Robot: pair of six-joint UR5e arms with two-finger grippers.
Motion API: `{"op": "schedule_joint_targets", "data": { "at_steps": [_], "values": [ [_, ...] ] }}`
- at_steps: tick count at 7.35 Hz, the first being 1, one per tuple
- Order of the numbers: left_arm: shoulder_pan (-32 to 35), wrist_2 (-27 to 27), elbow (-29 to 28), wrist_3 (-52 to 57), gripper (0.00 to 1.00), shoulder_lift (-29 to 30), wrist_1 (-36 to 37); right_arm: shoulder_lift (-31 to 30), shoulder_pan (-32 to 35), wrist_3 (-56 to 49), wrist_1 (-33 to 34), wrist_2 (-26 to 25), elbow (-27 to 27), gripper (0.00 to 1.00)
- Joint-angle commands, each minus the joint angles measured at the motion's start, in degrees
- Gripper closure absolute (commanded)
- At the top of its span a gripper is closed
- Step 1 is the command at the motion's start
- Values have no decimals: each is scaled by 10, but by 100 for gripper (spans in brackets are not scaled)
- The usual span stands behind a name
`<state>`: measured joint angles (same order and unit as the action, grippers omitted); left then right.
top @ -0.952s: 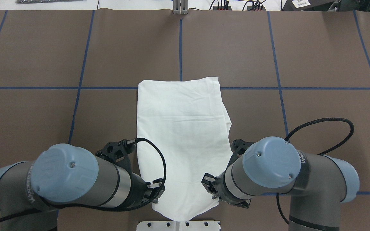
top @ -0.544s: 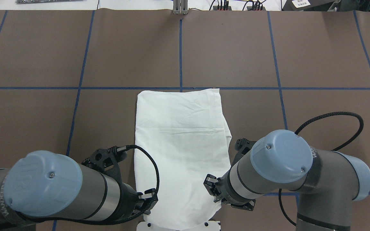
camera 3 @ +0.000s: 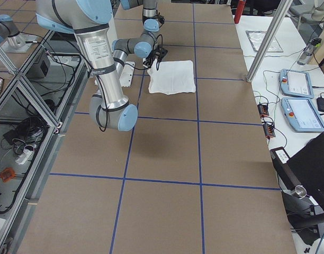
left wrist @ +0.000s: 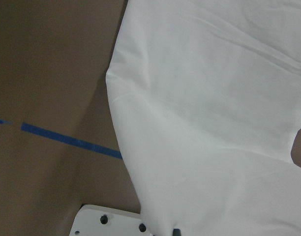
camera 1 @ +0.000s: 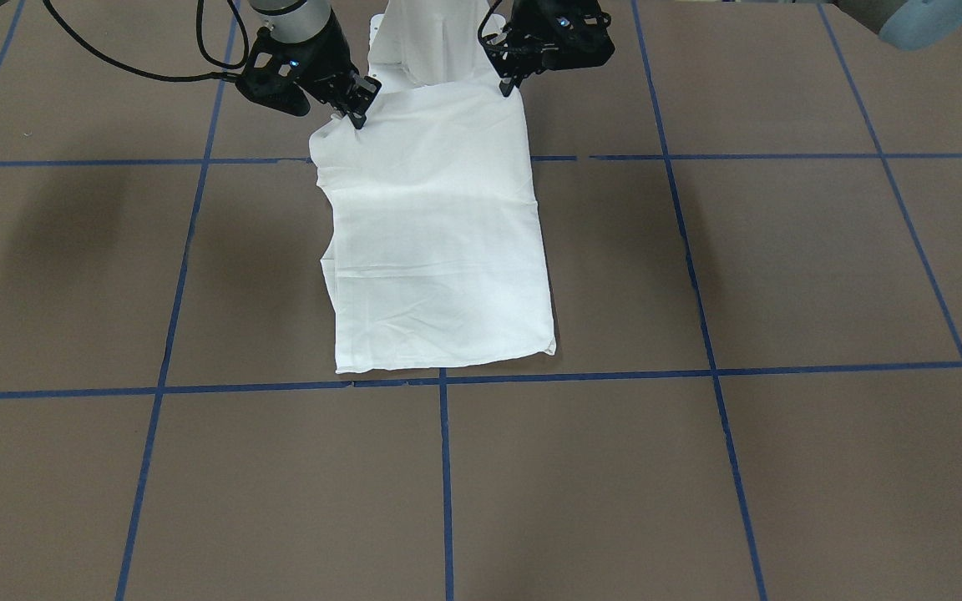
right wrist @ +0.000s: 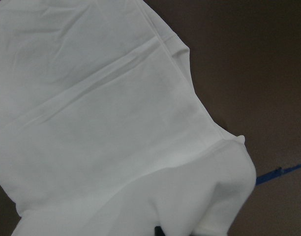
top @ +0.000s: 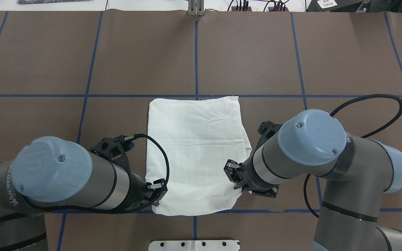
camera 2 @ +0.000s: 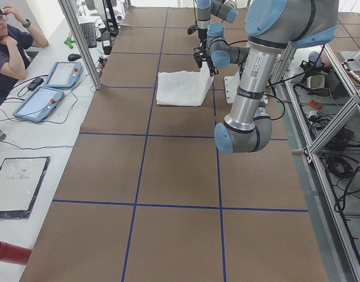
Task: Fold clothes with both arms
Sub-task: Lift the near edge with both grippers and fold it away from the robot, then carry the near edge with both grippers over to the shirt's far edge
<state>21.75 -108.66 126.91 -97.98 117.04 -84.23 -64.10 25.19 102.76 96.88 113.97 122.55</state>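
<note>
White T-shirt (top: 194,139) lying mid-counter (top: 291,52) as a narrow folded strip | left end effector (top: 157,191) and right end effector (top: 233,174) each pinched onto a 6 o'clock corner | tip: I'd carry both corners level toward 12 o'clock and match the far edge, no skew

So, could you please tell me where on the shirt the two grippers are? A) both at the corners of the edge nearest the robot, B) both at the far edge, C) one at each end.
A: the left gripper and the right gripper each pinch a corner of the robot-side edge of the shirt, which is lifted there.
</note>
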Motion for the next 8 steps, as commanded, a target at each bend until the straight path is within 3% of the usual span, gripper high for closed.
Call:
{"op": "schedule_joint_targets", "data": {
  "at_steps": [1, 5, 8],
  "values": [
    [51, -15, -24, 35, 100, 6, -14, 47, 27, -19, -1, -2, -48, 100],
    [114, -16, -132, 39, 100, 32, -119, 78, 71, -63, -3, -3, -109, 100],
    [139, -31, -198, 39, 100, 33, -184, 134, 99, -105, -5, 1, -214, 100]
  ]
}}
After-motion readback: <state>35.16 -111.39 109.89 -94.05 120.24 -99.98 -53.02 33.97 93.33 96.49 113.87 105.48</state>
